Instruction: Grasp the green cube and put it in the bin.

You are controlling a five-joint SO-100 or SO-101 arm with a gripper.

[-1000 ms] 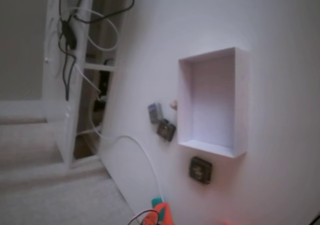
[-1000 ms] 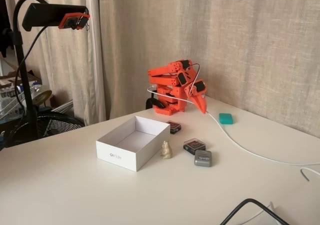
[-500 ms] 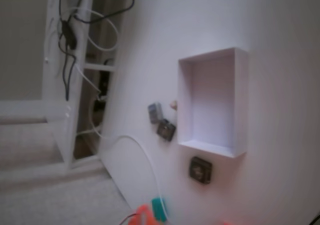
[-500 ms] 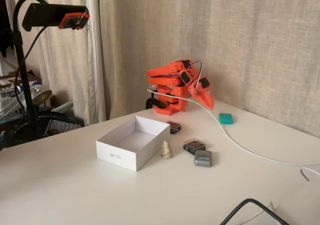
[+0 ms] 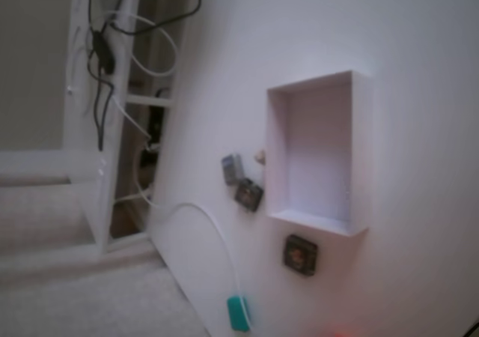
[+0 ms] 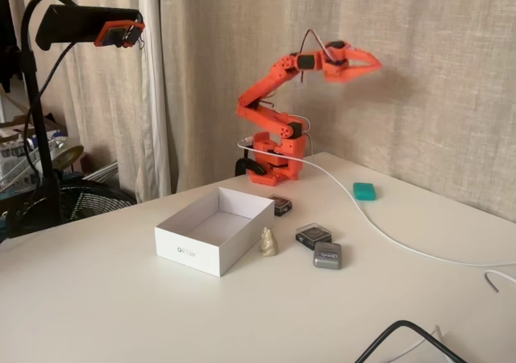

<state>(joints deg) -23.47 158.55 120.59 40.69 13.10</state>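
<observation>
The green cube (image 6: 364, 190) lies on the white table at the right, behind the white cable; in a fixed view the cube (image 5: 239, 312) sits near the bottom edge. The bin (image 6: 187, 249), a white shallow box, stands left of centre with nothing showing inside; its rim (image 5: 360, 150) also shows from above. The orange arm is stretched upward, and my gripper (image 6: 372, 62) hangs high in the air in front of the curtain, well above and slightly left of the cube, shut with nothing between its fingers. The gripper is out of the top-down fixed view.
Two dark square blocks (image 6: 280, 205) (image 6: 313, 235), a grey block (image 6: 327, 255) and a small beige figurine (image 6: 268, 242) lie right of the bin. A white cable (image 6: 387, 234) crosses the table from the arm's base. A black cable (image 6: 403, 329) lies at the front edge.
The arm has unfolded from a low crouch near its base and swung up, carrying the gripper from just above the table to high in the air. The cube and bin stayed put.
</observation>
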